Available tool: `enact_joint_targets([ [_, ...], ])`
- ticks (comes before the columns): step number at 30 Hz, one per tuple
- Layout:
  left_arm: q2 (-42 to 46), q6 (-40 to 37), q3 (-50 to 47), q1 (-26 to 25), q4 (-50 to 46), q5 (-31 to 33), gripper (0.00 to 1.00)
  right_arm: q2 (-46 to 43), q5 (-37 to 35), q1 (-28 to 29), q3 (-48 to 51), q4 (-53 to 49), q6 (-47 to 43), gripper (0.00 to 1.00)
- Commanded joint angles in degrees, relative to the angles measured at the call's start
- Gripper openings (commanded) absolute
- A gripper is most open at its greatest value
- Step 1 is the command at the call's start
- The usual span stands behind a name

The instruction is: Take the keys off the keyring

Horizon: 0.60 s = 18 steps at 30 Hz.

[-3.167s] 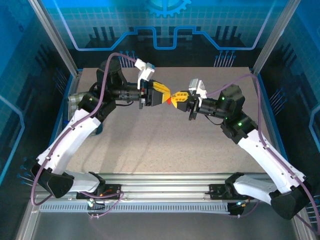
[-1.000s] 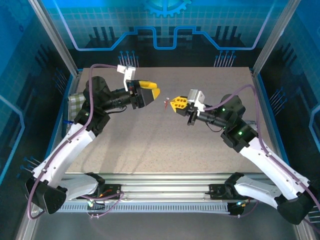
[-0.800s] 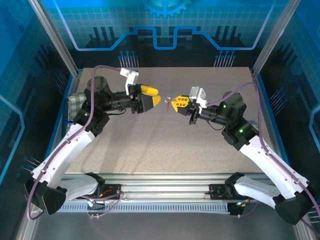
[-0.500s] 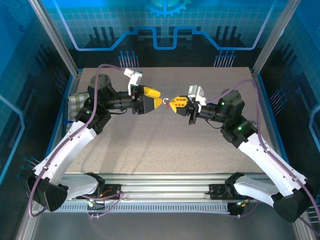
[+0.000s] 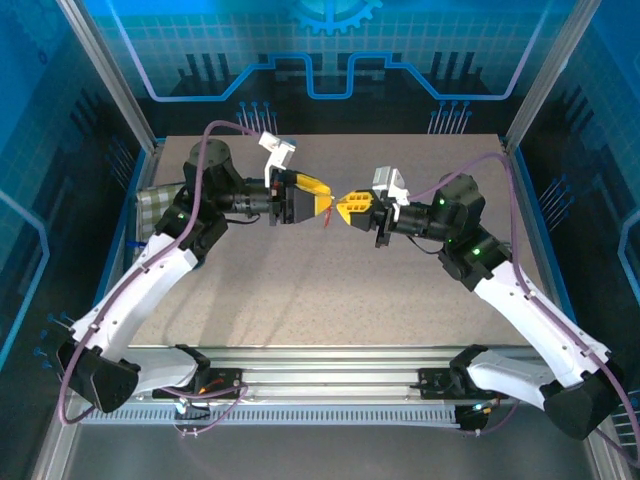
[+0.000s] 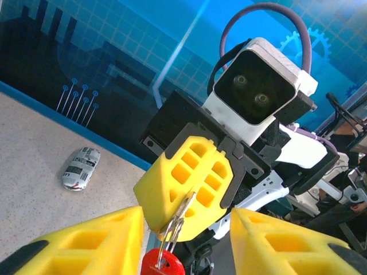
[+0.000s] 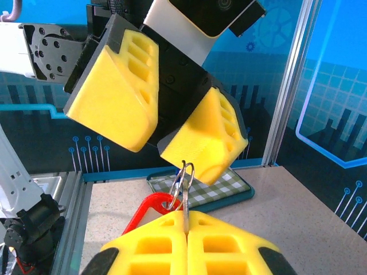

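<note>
1. Now the right gripper, jaws pinching the keys by the shaft, holds them above the table.
2. The left gripper, jaws spread, flanks the red keyring threaded through them.
3. It should close on red alone, then pull gently.

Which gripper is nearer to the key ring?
Right. The right gripper is shut on the key ring, which sticks out from between its fingers. The left gripper is open, its fingers on either side of the ring, not gripping it.
</note>
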<state>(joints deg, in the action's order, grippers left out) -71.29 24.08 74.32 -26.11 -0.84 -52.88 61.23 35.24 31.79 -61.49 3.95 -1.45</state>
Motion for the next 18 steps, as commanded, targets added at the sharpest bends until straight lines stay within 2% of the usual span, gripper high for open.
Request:
enact_joint_targets([
  [1, -0.76, -1.49, 2.12, -0.57, -1.75, -1.83, 0.38, -0.06, 1.23, -0.85, -2.01, -0.17, 0.67, 0.0],
  [5, -1.07, -2.01, 2.43, -0.87, -2.51, -1.96, 0.32, 0.02, 1.29, -0.99, -2.14, 0.01, 0.86, 0.0],
  [10, -0.78, -2.19, 2.37, -0.96, -2.37, -1.74, 0.11, -0.15, 1.22, -1.22, -1.96, 0.46, 1.17, 0.0],
  [14, -0.78, -0.29, 1.85, -0.96, -0.43, -1.14, 0.0, -0.53, 0.85, -1.3, -1.16, 1.59, 1.45, 0.0],
  [18, -0.61, 3.65, 0.52, -0.96, 3.29, 1.16, 0.0, -1.18, -0.37, -1.29, 0.01, 3.12, 1.33, 0.0],
])
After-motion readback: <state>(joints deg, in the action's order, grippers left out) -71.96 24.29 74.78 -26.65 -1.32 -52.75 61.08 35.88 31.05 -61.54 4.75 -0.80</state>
